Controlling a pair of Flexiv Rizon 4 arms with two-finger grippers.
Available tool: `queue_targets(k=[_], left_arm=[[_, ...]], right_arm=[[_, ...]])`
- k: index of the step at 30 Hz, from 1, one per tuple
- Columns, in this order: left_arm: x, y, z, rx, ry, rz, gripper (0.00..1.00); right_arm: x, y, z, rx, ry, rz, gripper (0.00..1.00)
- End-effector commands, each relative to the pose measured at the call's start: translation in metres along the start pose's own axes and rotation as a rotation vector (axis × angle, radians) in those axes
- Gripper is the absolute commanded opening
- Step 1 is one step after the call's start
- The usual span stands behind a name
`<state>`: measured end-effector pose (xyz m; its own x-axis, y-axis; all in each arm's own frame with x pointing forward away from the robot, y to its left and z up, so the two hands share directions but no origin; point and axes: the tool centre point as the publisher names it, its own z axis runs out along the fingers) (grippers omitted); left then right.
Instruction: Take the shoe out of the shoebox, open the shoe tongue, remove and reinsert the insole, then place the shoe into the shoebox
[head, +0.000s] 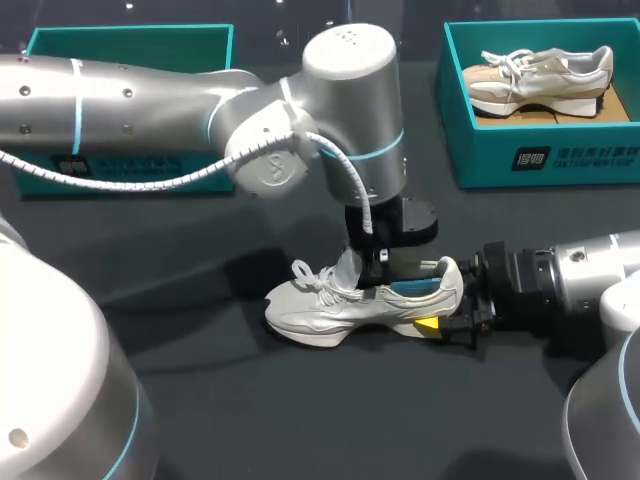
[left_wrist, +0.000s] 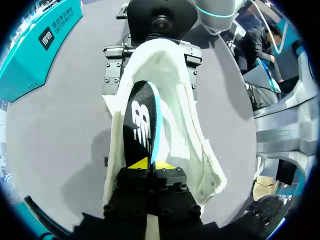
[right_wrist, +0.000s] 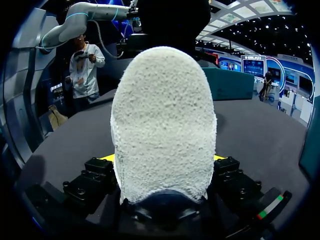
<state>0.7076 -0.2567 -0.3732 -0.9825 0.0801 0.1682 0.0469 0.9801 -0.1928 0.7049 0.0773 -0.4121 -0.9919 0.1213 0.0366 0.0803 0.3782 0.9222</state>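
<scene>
Left gripper (left_wrist: 151, 165) first: its two yellow tips are pinched together with hardly a gap, and the near end of the black foam insole with a bright blue edge (left_wrist: 141, 117) is caught between them. The rest of the insole runs on inside the shoe toward the heel. Seen from above, that gripper hangs straight down into the mouth of the pale grey lace-up sneaker (head: 355, 303). The sneaker sits on its sole on the dark grey table (head: 200, 400), near the middle, with its toe toward the left arm's side and its heel toward the right.

Right gripper (right_wrist: 162, 161) comes in level from the other side and has the sneaker's fleecy white heel clamped between its fingers. Its jaws stand as wide as the heel, with a sliver of yellow showing on either side.

Counting it up: two arms and two grippers, both on the one sneaker. Two shoes in all, the second a beige and white sneaker (head: 540, 78) lying inside the teal cardboard shoebox at the far right (head: 480, 150). Two boxes, the other a matching teal shoebox at the far left (head: 130, 45). One insole that I can see.

As for what blocks the view, the silver left arm (head: 150, 100) lies across the front of the left box and its gripper covers part of the sneaker's opening from above, while the heel fills nearly everything ahead of the right wrist
</scene>
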Motion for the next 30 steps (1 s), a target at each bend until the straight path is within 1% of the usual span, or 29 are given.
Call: queue_targets(k=[1,4,9,14,16,22,26,30], left_arm=[[0.005,0.014,-0.017,0.114,0.011,0.005,0.00],[0.009,0.015,-0.023,0.147,0.019,0.005,0.00],[0.015,0.016,-0.028,0.182,0.028,0.008,0.00],[0.018,0.011,-0.042,0.243,0.022,0.011,0.00],[0.017,0.004,-0.048,0.266,0.013,0.011,0.00],[0.009,-0.017,-0.056,0.287,-0.048,0.010,0.00],[0.002,-0.029,-0.058,0.291,-0.070,0.007,0.00],[-0.004,-0.041,-0.058,0.284,-0.124,-0.007,0.00]], right_arm=[[0.002,0.000,0.000,0.005,-0.001,0.001,0.00],[0.002,0.000,0.000,0.005,-0.001,0.001,0.00],[0.002,0.000,0.000,0.005,-0.001,0.001,0.00],[0.002,0.000,0.000,0.005,-0.001,0.001,0.00],[0.002,0.000,0.000,0.005,-0.001,0.001,0.00],[0.002,0.000,0.000,0.005,-0.001,0.001,0.00],[0.002,0.000,0.000,0.005,-0.001,0.001,0.00],[0.002,0.000,0.000,0.005,-0.001,0.001,0.00]])
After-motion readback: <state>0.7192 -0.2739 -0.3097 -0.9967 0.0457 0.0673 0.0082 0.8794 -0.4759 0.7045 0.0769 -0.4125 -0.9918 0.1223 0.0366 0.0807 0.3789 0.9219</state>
